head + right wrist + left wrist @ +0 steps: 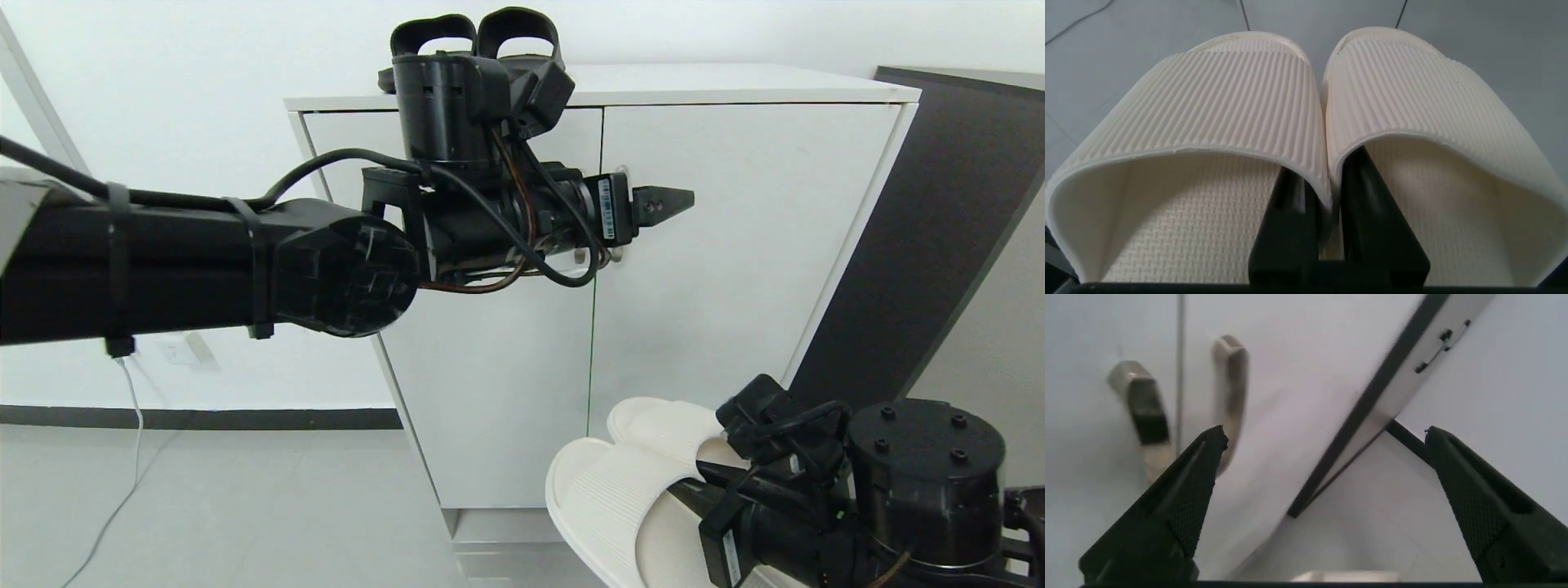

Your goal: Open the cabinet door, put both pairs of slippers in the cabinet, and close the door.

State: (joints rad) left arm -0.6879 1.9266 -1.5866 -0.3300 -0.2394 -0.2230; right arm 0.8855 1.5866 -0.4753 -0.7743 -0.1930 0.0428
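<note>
Two flat white cabinet doors [735,245] stand shut, their curved metal handles [1231,384] side by side at the centre seam. A pair of black strap slippers [473,33] sits on the cabinet top. The left gripper [1323,437] hovers just before the handles, claw spread wide and empty. Lower, before the right door, the right gripper [1327,212] pinches together the inner strap edges of the cream ribbed foam slippers [1208,106]. By my judgement, only gripping the cream pair is finished: opening, stowing both pairs and closing remain.

One slipper pair [473,37] sits on the cabinet [735,245], other pair [629,482] before it.
</note>
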